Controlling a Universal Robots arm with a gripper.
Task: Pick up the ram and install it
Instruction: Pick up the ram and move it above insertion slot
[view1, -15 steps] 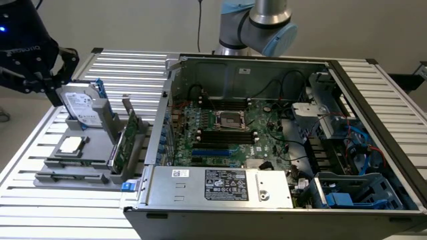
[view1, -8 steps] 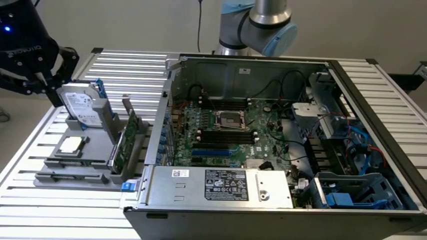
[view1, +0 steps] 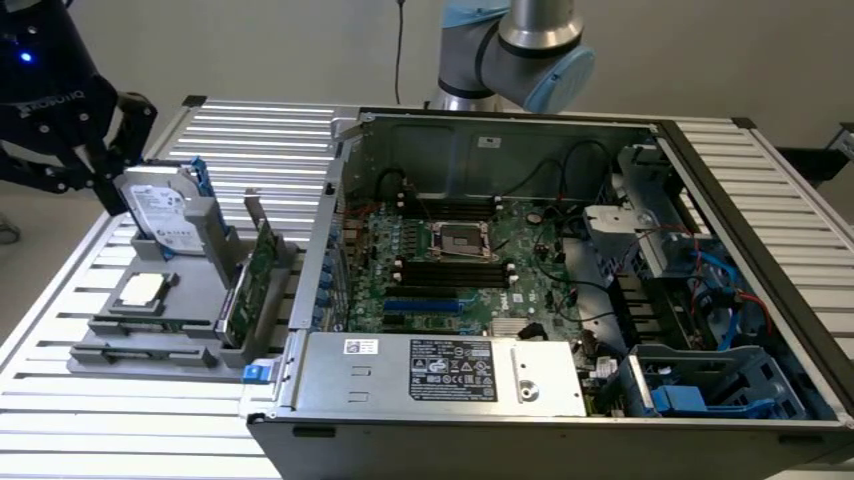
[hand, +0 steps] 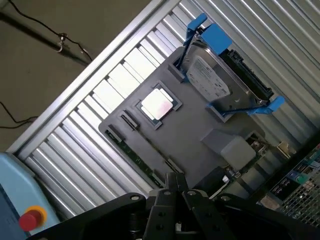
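The ram (hand: 134, 158) is a thin green stick lying on edge in a slot along the rim of the grey parts holder (hand: 190, 135). In the exterior view the ram (view1: 154, 323) runs along the holder's near side. My gripper (hand: 173, 181) hovers above the holder with its black fingers pressed together and nothing between them. In the exterior view my gripper (view1: 96, 150) hangs at the upper left, above and behind the holder (view1: 180, 300). The open computer case (view1: 507, 140) stands to the exterior view's right, with long black memory slots (view1: 454, 270) on its motherboard.
A hard drive (view1: 167, 210) in a blue bracket stands upright on the holder. A processor (view1: 143, 291) lies flat beside it, and a wider green expansion card (view1: 254, 275) stands on edge nearest the case. The slatted metal table (view1: 80, 420) carries everything. A red stop button (hand: 29, 219) shows below.
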